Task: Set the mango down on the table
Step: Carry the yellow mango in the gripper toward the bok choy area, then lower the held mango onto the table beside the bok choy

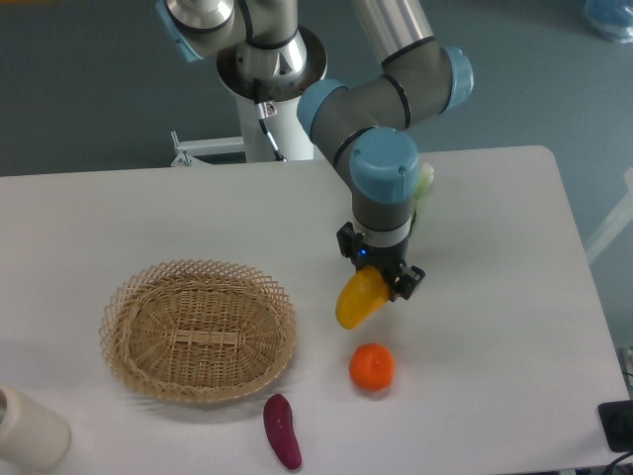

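White surface [495, 218] below, our pincer [381, 277] clamps the mango [358, 298] by its upper end, aloft right of the basket [198, 330], near the orange [372, 367]. We judge a release here could send it rolling into the orange. Its long axis slants, tip down-left.

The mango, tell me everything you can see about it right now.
The mango is a smooth, oblong yellow fruit shading to orange at its upper end, which sits gripped in the gripper. It tilts down to the left, its lower tip hanging free above the white table. It hangs right of the wicker basket, near the round orange fruit, touching neither.
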Robot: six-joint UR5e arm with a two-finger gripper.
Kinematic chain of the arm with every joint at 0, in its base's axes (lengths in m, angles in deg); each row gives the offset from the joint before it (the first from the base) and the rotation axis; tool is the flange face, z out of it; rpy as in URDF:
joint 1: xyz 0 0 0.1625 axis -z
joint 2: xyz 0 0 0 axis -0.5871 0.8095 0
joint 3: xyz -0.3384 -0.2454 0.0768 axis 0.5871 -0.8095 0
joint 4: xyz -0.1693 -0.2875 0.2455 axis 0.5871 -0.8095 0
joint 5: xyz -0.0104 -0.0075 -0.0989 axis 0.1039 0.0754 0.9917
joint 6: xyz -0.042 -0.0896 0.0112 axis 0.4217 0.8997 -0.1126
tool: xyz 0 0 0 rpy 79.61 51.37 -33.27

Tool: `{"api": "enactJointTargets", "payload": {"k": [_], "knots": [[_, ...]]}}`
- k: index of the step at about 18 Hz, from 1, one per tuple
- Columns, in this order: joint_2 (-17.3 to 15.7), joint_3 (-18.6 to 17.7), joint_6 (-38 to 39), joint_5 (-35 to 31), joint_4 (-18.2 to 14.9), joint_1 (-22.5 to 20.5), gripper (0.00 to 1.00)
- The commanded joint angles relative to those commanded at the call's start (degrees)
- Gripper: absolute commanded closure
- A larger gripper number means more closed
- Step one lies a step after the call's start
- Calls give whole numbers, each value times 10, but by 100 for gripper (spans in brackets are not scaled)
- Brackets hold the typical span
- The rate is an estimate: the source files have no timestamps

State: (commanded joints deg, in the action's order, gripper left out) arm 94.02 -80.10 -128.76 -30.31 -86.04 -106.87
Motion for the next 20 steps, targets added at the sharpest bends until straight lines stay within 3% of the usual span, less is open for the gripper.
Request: {"api": "enactJointTargets", "payload": {"k": [7, 13, 17, 20], "knots": [[-48, -60, -121, -2, 0, 2, 52], [-99, -136, -155, -7, 18, 15, 52], [-92, -161, -142, -21, 57, 32, 48], [-69, -170, -111, -49, 82, 66, 47]]}}
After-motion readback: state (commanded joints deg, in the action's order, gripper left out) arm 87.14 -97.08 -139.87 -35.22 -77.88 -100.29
